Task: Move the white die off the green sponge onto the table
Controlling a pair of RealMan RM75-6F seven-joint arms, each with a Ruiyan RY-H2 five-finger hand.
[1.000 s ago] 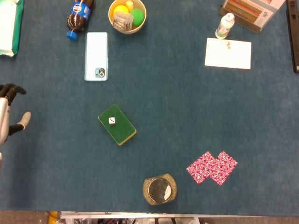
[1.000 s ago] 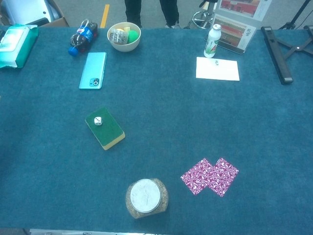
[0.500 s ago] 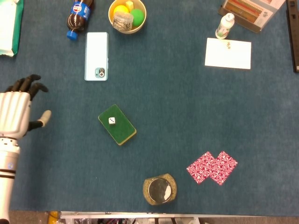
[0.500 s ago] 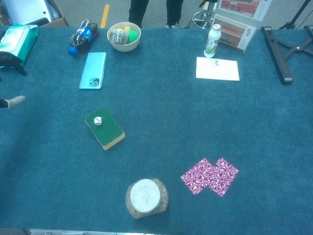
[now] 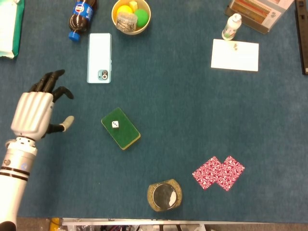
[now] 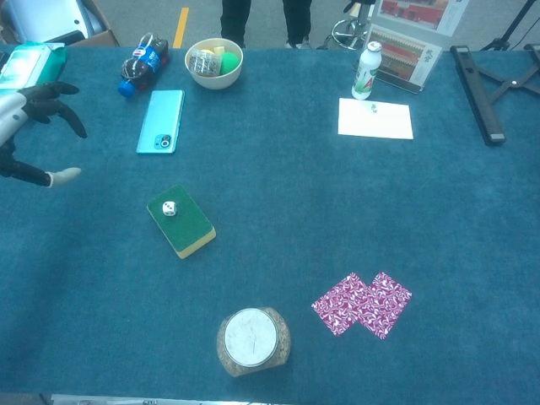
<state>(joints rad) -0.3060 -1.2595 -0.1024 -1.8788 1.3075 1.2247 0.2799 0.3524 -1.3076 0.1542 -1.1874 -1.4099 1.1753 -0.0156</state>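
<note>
White die [image 5: 115,124] up on the green sponge [image 5: 121,128], mid-tabletop [image 5: 192,115], untouched. Left hand [image 5: 37,109] to the sponge's left, well apart, fingers spread, holding nothing, thumb toward the sponge: likely lined up for a pinch. Right hand out of view. Blue phone [image 5: 99,57] beyond the sponge, out of the way. Open carpet all round for the drop.

One die [image 5: 115,124], one sponge [image 5: 121,128], one phone [image 5: 99,57], two bottles [image 5: 81,13], one bowl [image 5: 131,16], one jar [image 5: 164,196], one hand [image 5: 34,112]
</note>
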